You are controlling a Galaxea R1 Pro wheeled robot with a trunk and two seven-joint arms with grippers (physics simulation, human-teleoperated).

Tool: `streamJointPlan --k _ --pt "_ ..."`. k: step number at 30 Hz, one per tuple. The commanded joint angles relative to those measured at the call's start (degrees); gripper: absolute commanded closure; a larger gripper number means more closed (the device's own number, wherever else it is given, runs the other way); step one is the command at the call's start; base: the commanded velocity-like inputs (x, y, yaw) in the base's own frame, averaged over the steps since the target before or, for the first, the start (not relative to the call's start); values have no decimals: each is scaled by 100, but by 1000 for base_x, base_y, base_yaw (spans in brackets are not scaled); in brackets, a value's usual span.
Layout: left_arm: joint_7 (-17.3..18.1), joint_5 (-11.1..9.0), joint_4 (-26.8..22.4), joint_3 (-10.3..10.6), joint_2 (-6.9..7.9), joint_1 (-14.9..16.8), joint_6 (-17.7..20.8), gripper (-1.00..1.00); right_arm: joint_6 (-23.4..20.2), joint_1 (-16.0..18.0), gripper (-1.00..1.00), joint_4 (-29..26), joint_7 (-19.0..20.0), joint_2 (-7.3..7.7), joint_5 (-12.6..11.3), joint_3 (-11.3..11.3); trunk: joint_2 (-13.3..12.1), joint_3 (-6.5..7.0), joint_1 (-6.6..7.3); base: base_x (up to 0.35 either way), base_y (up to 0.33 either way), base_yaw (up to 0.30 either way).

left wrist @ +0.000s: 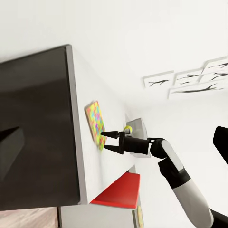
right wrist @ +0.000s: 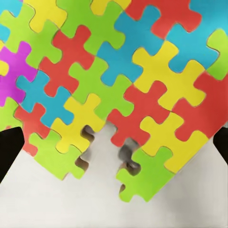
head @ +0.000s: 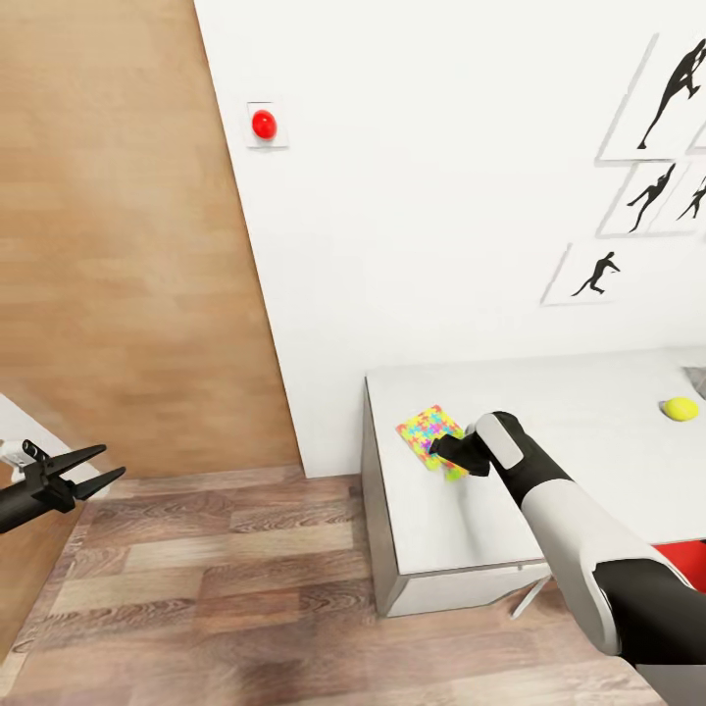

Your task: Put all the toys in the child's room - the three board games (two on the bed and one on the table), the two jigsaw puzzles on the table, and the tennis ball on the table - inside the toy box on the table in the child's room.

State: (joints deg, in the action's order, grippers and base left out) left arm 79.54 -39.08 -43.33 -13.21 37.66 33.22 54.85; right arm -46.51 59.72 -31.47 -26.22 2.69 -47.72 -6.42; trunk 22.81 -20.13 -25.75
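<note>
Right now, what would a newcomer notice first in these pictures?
The bright multicoloured puzzle lies near the table's left corner, with the right gripper open just over its near edge. A yellow ball sits further right, and a red button is on the wall.

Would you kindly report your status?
Right end effector open over multicoloured flat jigsaw puzzle. Left end effector open, idle. Yellow tennis ball untouched.

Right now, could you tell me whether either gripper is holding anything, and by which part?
Nothing is held. The right gripper hangs open just above the puzzle on the table, fingers astride its near edge. The left gripper is open and empty.
</note>
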Motion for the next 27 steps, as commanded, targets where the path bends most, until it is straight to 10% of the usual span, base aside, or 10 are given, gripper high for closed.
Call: streamJointPlan --k 1,27 --pt "10 -13 0 2 2 5 60 -100 -8 4 -100 -7 -50 9 -62 -43 11 -10 -3 0 73 0" --pt "8 -21 -30 9 -4 3 54 -100 -8 4 -100 -14 -50 12 -62 -45 11 40 -3 0 -38 0"
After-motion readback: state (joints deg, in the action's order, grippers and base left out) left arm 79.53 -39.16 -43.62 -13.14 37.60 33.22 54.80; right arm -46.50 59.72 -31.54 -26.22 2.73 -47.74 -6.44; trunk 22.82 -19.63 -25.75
